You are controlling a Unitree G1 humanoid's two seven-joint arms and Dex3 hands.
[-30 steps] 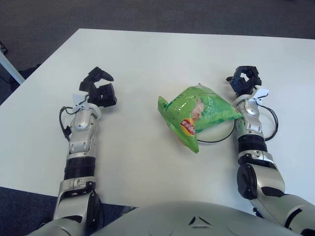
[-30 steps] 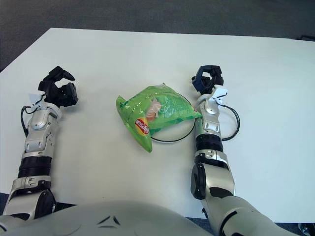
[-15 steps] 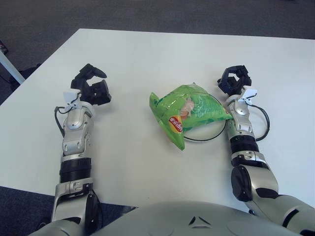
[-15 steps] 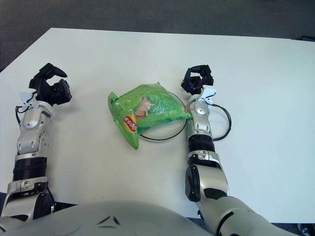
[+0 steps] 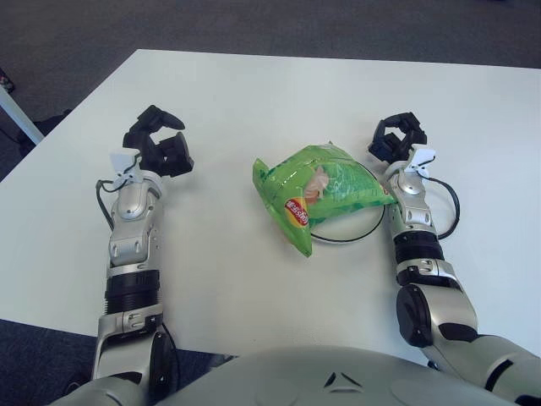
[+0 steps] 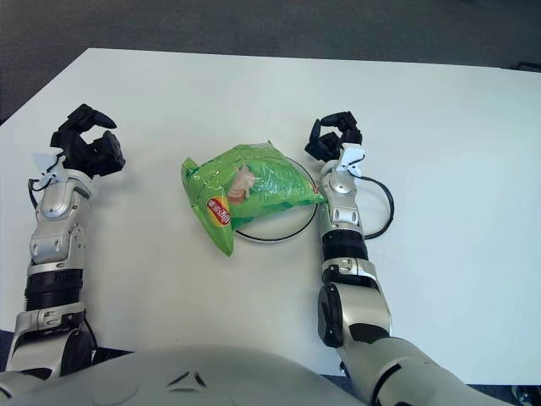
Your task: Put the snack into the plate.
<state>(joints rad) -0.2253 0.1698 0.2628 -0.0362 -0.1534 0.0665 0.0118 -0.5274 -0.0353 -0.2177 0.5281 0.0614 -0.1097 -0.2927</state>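
The green snack bag [image 5: 325,188] lies on a white plate with a dark rim [image 5: 348,238] in the middle of the white table. The bag covers most of the plate and hangs over its left side. My right hand [image 5: 397,140] is just right of the bag's far right corner, with its fingers loosely curled and holding nothing. The forearm lies along the plate's right edge. My left hand [image 5: 157,149] rests on the table to the left, well apart from the bag, with its fingers relaxed and empty.
The white table [image 5: 254,93] stretches bare behind the bag and between the hands. Its left edge [image 5: 59,131] runs diagonally close to my left arm. A black cable [image 5: 446,211] loops beside my right wrist.
The bag and plate have shifted a little to the left on the table, and my right hand moved left with them. My left hand also drifted slightly left.
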